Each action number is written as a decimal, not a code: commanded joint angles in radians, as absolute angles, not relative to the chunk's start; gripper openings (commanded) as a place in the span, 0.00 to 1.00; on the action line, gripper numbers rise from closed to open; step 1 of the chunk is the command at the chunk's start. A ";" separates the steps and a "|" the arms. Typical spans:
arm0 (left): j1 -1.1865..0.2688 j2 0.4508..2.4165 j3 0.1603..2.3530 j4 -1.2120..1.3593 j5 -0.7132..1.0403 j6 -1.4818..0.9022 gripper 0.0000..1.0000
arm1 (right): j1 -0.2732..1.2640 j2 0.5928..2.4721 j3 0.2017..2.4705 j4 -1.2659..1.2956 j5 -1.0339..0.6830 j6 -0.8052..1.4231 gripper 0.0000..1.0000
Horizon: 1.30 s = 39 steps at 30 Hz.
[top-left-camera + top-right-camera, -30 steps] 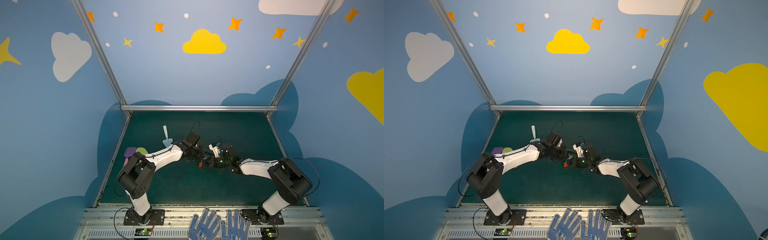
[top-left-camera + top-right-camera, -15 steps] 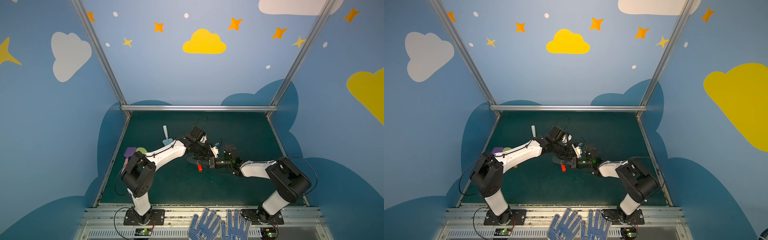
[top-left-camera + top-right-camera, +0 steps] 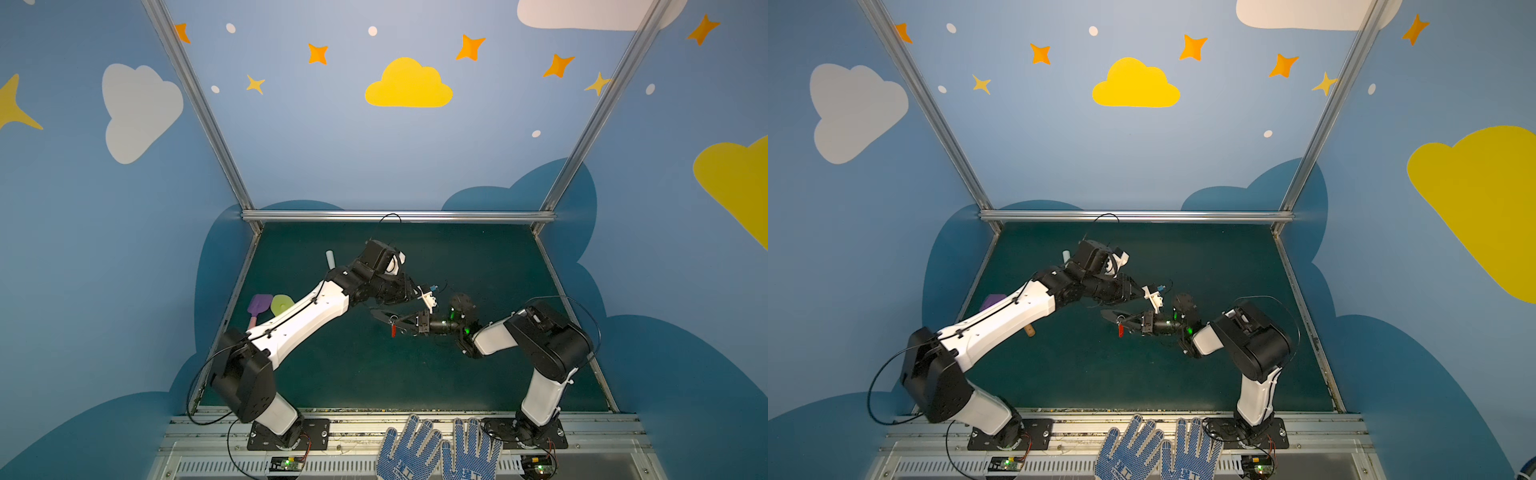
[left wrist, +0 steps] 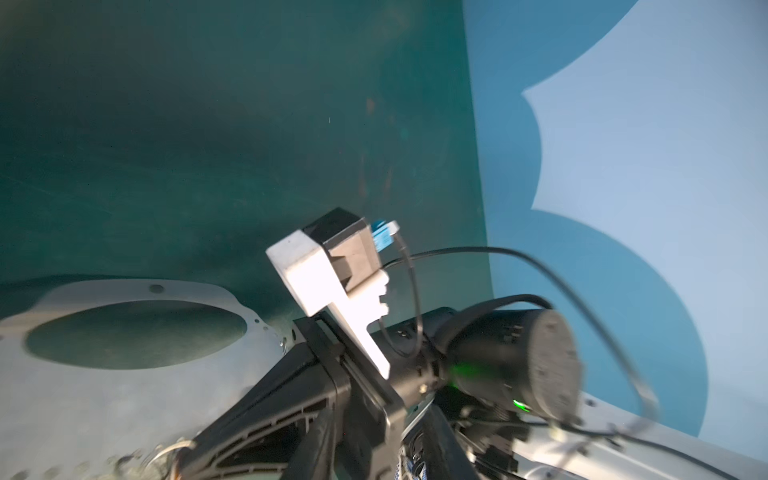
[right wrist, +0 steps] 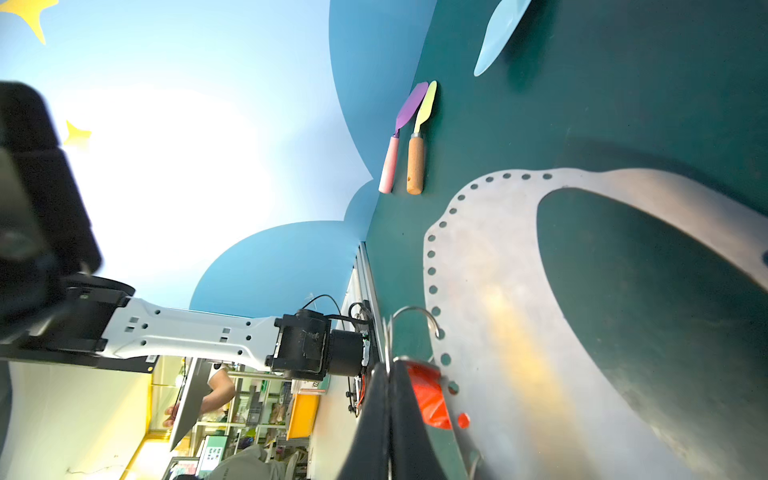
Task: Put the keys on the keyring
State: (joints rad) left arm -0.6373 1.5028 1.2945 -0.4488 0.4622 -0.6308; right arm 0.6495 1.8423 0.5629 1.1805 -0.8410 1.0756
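Observation:
The keyring is a flat grey plate (image 5: 490, 291) with a big central hole and a rim of small holes. In both top views it is only a dark sliver (image 3: 378, 312) over the green mat. A silver wire ring (image 5: 415, 311) hooks through one rim hole. My right gripper (image 5: 388, 365) is shut on that wire. The key's red-orange head (image 5: 428, 395) lies right beside the jaws and hangs just under the right gripper (image 3: 390, 323) as a red spot (image 3: 394, 331) (image 3: 1121, 330). My left gripper (image 3: 417, 291) hovers above and behind the right one, apart from the key, and its jaw gap is hidden.
Pastel toy shovels lie at the mat's left: purple (image 3: 259, 305), yellow-green (image 3: 281, 304) and light blue (image 3: 330, 259). Blue dotted gloves (image 3: 436, 453) rest on the front rail. Walls close in the left, right and back.
My left arm has moved a little up and away from the key, ending above and behind the right gripper's jaws. The right gripper has moved slightly left, with the key dangling below it.

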 commanded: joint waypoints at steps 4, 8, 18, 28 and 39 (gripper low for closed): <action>-0.599 1.363 1.160 -0.473 0.370 -0.662 0.40 | 0.644 1.858 0.564 1.348 -0.866 1.163 0.00; -0.580 1.274 1.060 -0.460 0.344 -0.698 0.41 | 0.644 1.872 0.565 1.368 -0.865 1.187 0.00; -0.572 1.168 0.859 -0.362 0.369 -0.800 0.22 | 0.641 1.878 0.563 1.394 -0.857 1.230 0.00; -0.572 1.147 0.717 -0.145 0.393 -0.888 0.16 | 0.638 1.884 0.581 1.407 -0.874 1.261 0.00; -0.572 1.263 0.743 0.007 0.392 -0.878 0.09 | 0.638 1.872 0.593 1.407 -0.904 1.284 0.00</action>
